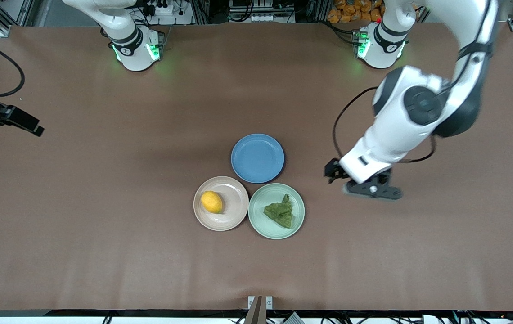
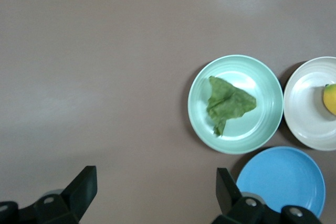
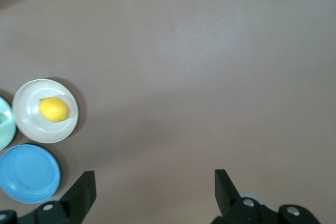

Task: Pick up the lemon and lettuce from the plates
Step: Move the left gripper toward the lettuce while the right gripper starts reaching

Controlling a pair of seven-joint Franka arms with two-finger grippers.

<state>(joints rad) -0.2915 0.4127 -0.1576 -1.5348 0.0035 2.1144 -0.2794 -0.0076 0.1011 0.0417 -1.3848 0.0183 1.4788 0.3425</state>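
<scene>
The lemon (image 1: 212, 202) lies on the beige-pink plate (image 1: 234, 216). The lettuce (image 1: 280, 212) lies on the mint green plate (image 1: 261, 222) beside it, toward the left arm's end. My left gripper (image 1: 371, 189) hangs open and empty over bare table, off the mint plate toward the left arm's end. Its wrist view shows its open fingers (image 2: 156, 187), the lettuce (image 2: 228, 103), the mint plate (image 2: 262, 127) and the lemon's edge (image 2: 330, 98). My right gripper (image 1: 36, 128) is open and empty over the table's right-arm end. Its wrist view (image 3: 155, 187) shows the lemon (image 3: 53, 109) far off.
An empty round blue plate (image 1: 257, 158) touches both plates, farther from the front camera. It also shows in the left wrist view (image 2: 281, 179) and the right wrist view (image 3: 29, 174). Brown table cloth surrounds the plates.
</scene>
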